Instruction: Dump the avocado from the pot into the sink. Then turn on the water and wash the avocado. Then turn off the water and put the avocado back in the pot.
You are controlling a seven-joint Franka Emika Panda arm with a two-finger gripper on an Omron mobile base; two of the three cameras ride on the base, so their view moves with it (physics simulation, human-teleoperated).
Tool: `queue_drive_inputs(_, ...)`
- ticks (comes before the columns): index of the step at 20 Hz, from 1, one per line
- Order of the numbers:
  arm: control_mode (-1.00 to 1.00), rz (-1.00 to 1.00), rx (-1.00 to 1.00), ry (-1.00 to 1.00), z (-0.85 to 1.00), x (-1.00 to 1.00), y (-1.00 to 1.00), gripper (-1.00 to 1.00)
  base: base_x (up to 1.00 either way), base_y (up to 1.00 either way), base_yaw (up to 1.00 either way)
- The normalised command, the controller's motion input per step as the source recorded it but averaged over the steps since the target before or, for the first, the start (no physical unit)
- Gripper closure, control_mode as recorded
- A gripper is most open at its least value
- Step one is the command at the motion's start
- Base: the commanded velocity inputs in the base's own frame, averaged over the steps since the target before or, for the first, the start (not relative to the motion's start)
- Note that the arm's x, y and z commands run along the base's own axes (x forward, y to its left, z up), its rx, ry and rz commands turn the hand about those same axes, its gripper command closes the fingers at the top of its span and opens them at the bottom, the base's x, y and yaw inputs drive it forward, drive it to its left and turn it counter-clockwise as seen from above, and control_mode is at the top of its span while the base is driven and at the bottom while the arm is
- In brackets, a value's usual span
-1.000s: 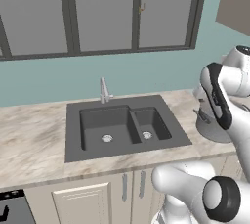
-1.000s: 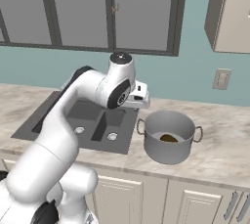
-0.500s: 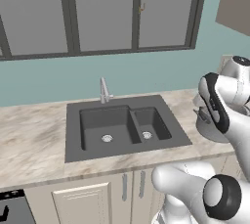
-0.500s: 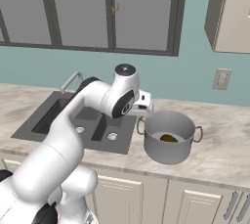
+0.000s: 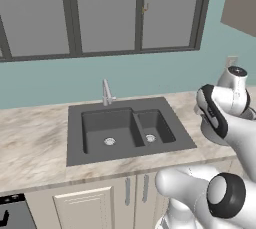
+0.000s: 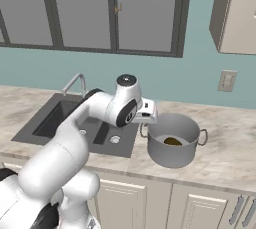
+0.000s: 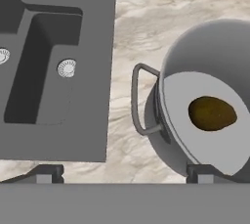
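The avocado (image 7: 212, 113) lies on the flat bottom of the pot (image 6: 173, 140), a dark brownish-olive oval resting on its side. In the hand view its long axis runs roughly across the picture, with the slightly narrower end toward the right, and it sits a little off the middle of the pot floor, clear of the wall. In the right base view it shows as a small dark lump (image 6: 172, 141) low inside the pot.

The pot stands upright on the marble counter (image 6: 230, 148), just to the right of the sink (image 5: 125, 128) and not touching it. One loop handle (image 7: 139, 100) points toward the sink; the opposite handle (image 6: 203, 136) points away.

The sink is a dark double basin, the large basin on the left and the small one on the right, each with a silver drain. A slim silver faucet (image 5: 106, 93) rises behind it.

The gripper (image 7: 124, 171) hovers above the counter between the sink's edge and the pot's near handle, its jaws spread wide apart and holding nothing. One fingertip (image 7: 46, 173) sits over the sink's corner, the other (image 7: 204, 173) over the pot's rim.
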Motion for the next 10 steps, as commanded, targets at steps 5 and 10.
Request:
queue_drive_inputs(5, -1.00, -0.01, -0.02, 0.00, -0.26, 0.27, -0.08, -1.00, 0.00, 0.00, 0.00)
queue_drive_inputs(10, -1.00, 0.00, 0.00, 0.00, -0.21, 0.27, -0.15, -1.00, 0.00, 0.00, 0.00)
